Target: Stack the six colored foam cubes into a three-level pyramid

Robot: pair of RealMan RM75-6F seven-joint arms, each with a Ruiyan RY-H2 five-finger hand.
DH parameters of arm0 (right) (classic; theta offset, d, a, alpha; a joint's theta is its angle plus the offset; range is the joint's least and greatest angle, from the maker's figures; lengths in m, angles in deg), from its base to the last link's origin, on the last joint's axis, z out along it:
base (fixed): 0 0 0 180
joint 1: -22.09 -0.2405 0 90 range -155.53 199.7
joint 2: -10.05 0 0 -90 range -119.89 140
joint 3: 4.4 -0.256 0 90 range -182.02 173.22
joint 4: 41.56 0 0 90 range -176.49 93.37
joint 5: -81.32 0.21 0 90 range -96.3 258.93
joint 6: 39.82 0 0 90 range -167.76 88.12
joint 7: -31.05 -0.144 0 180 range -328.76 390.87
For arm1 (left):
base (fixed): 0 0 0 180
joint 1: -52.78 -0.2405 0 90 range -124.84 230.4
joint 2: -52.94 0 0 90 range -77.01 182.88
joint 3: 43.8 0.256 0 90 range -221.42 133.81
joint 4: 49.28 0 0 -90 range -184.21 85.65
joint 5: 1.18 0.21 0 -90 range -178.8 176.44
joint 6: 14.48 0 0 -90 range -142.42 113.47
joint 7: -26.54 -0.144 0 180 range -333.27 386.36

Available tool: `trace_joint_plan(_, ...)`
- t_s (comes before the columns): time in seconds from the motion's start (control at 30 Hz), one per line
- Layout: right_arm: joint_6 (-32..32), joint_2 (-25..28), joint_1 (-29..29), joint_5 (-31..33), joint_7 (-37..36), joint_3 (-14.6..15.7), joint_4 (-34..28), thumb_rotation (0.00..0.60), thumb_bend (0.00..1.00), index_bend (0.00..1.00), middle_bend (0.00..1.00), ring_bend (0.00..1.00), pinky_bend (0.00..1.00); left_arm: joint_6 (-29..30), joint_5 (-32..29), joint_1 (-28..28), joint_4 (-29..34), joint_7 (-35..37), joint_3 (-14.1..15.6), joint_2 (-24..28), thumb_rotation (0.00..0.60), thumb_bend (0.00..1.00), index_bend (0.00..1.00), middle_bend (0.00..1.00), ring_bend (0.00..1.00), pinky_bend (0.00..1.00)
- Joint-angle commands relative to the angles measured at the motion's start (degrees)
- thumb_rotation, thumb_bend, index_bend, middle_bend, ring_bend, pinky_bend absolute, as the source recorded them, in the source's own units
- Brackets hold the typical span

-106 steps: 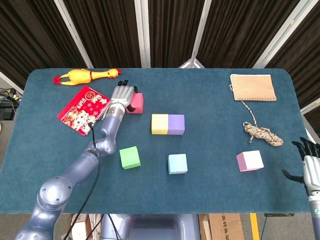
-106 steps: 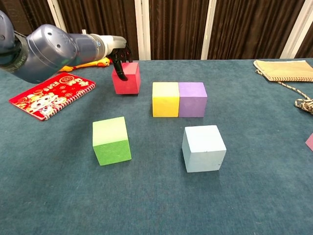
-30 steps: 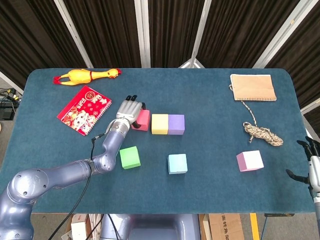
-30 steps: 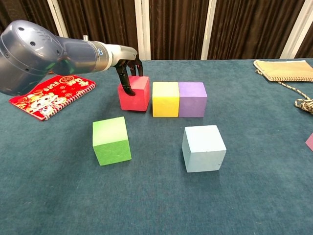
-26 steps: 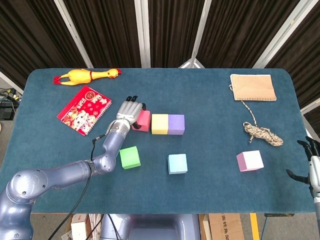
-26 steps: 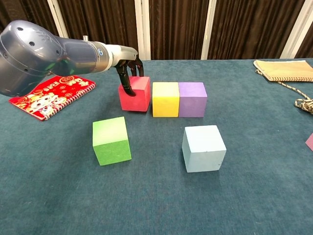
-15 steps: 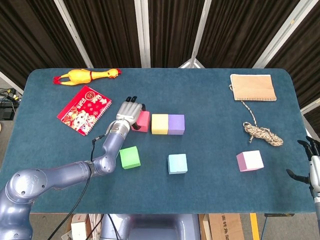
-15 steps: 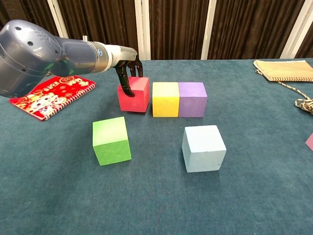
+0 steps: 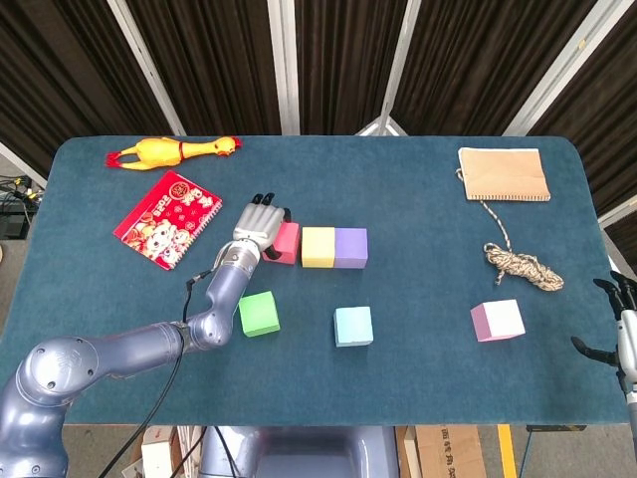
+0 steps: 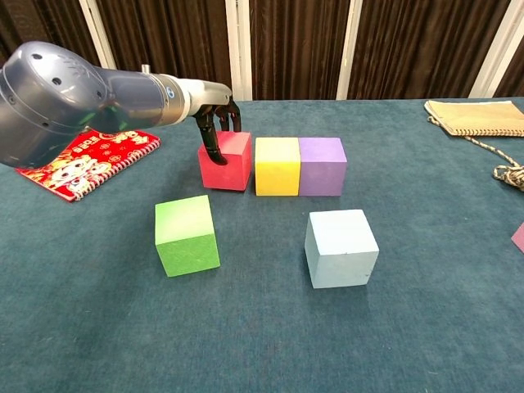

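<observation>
A red cube (image 9: 288, 242) (image 10: 227, 163) sits on the table at the left end of a row with a yellow cube (image 9: 318, 247) (image 10: 277, 166) and a purple cube (image 9: 350, 247) (image 10: 322, 166). My left hand (image 9: 256, 225) (image 10: 217, 123) grips the red cube from its left, thumb on the near left face and fingers over the back. In front of the row lie a green cube (image 9: 259, 313) (image 10: 187, 235) and a light blue cube (image 9: 353, 326) (image 10: 341, 248). A pink cube (image 9: 497, 320) stands far right. My right hand (image 9: 619, 334) hangs past the table's right edge, fingers spread and holding nothing.
A red notebook (image 9: 166, 219) (image 10: 82, 162) and a yellow rubber chicken (image 9: 174, 150) lie at the back left. At the back right are a tan notebook (image 9: 504, 173) (image 10: 477, 117) and a coiled rope (image 9: 523, 266).
My left hand has carried the red cube from the back left to the yellow cube's left side. Over the last second it only nudged slightly. The right hand stayed still.
</observation>
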Motion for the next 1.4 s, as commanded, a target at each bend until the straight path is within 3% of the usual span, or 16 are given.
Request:
trace_joint_plan(0.03, -0.03, -0.01, 0.01, -0.03, -0.06, -0.01, -0.01, 0.600, 0.18, 0.18, 0.10, 0.08, 0.02, 1.71, 0.42, 0.05, -0.12, -0.57, 0.11, -0.76, 0.600, 0.38, 0.35, 0.38, 0.00, 0.00)
trace_joint_plan(0.73, -0.11, 0.35, 0.18, -0.45, -1.37, 0.00, 0.17, 0.600, 0.18, 0.18, 0.10, 0.08, 0.02, 9.39, -4.07, -0.19, 3.03, -5.99, -2.70, -2.44, 0.600, 0.35, 0.34, 0.37, 0.00, 0.00)
trace_joint_plan(1.4, 0.32, 0.30, 0.03, -0.31, -1.32, 0.04, 0.28, 0.600, 0.18, 0.18, 0.10, 0.08, 0.02, 7.43, -2.93, -0.96, 1.92, -6.51, -4.51, -3.24, 0.600, 0.30, 0.31, 0.33, 0.00, 0.00)
